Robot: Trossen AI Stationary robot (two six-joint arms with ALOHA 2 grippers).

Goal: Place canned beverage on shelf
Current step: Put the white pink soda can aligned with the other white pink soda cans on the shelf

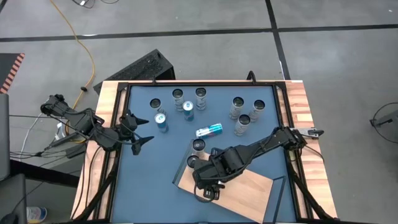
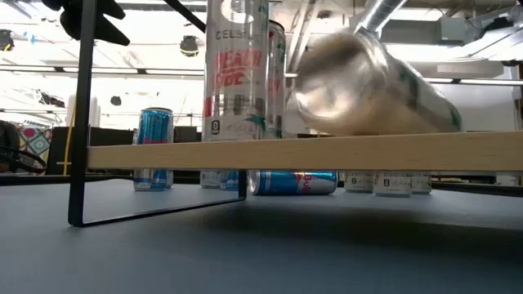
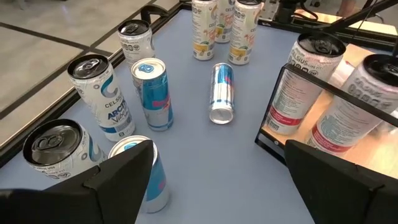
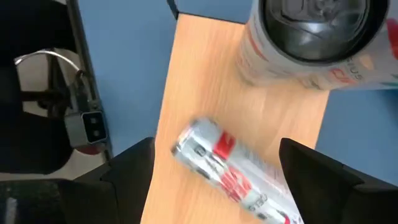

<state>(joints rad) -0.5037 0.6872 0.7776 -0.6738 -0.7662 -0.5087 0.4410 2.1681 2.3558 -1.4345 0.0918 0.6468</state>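
My left gripper (image 1: 140, 140) hangs at the left edge of the blue table (image 1: 155, 180), fingers spread wide and holding nothing. I judge it is parked there to keep out of the way while the other arm works.

In front of it the loose cans (image 1: 177, 95) stand in a scattered group across the far half of the table, waiting their turn. One blue-and-silver can (image 1: 209, 130) lies on its side among them, so it would need a different grasp from the upright ones.

Further right is the shelf (image 1: 249, 186), a light-wood board raised on a thin dark frame at the near side of the table. Two tall white cans stand upright near its far corner, placed there to leave the rest of the board free.

My right gripper (image 1: 208, 190) hovers over the shelf with its fingers well apart and not gripping. Between them a silver-and-red can (image 4: 233, 171) lies on its side on the wood, touching neither finger. The low view shows it blurred and tilted, so it looks to be toppling or rolling. The can is on the shelf, but not standing, and I judge it could roll off the edge.
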